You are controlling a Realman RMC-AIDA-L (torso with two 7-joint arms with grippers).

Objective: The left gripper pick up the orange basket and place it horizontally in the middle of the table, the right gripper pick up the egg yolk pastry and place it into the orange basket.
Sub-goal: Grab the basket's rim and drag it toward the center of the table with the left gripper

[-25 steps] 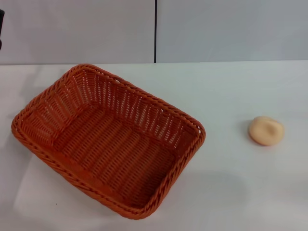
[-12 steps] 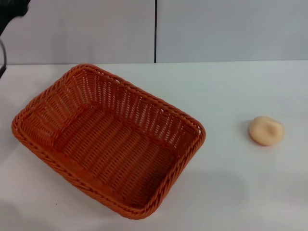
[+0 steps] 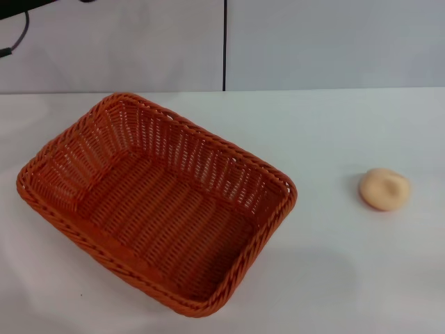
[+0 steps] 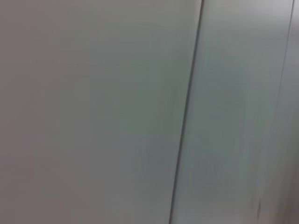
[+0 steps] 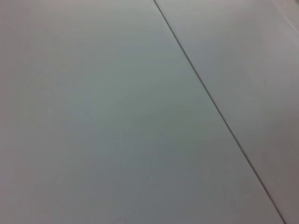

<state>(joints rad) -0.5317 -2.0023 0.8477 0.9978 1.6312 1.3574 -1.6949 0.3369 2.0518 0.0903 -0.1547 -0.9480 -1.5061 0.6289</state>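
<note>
The orange basket [image 3: 160,209] lies on the white table [image 3: 334,125] left of centre, turned at a slant, and nothing is in it. The egg yolk pastry [image 3: 384,188], a small pale peach lump with a dimple, rests on the table well to the basket's right. A black piece of the left arm [image 3: 28,5] with a thin cable shows at the top left corner, high above the basket; its fingers are out of frame. The right gripper is out of view. Both wrist views show only a plain grey wall.
A grey wall with a dark vertical seam [image 3: 224,45] stands behind the table's far edge. Bare white table surface lies between the basket and the pastry and along the right side.
The black part of the left arm has moved from the left edge up to the top left corner. The basket and the pastry have not moved.
</note>
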